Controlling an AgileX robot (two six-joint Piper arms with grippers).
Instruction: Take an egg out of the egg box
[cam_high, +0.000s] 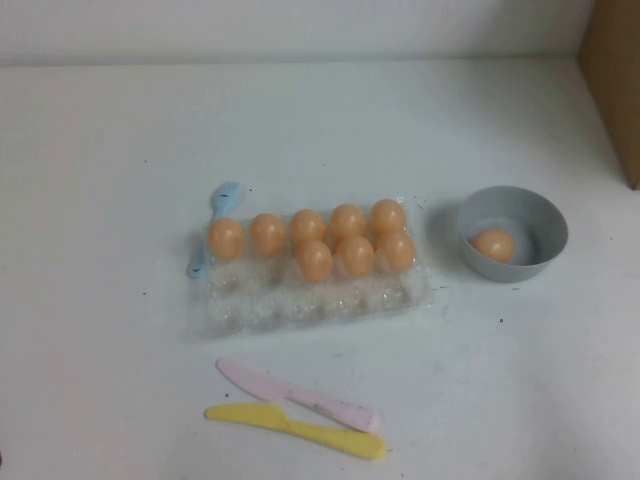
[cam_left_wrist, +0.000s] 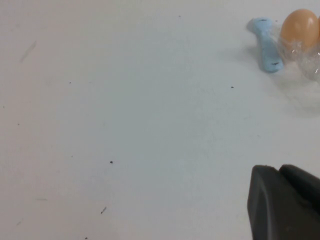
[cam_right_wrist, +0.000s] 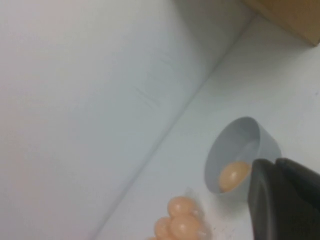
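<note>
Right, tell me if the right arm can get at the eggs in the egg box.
Probably yes. The eggs sit uncovered in the open egg box, nothing above them. The grey bowl stands apart to the right. The right gripper hovers near it; the left gripper is off left.

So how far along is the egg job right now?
Looks done: one egg lies in the grey bowl, and eight remain in the egg box. Neither gripper holds anything: the left gripper sits over bare table, and the right gripper is near the bowl. Nothing obvious remains.
</note>
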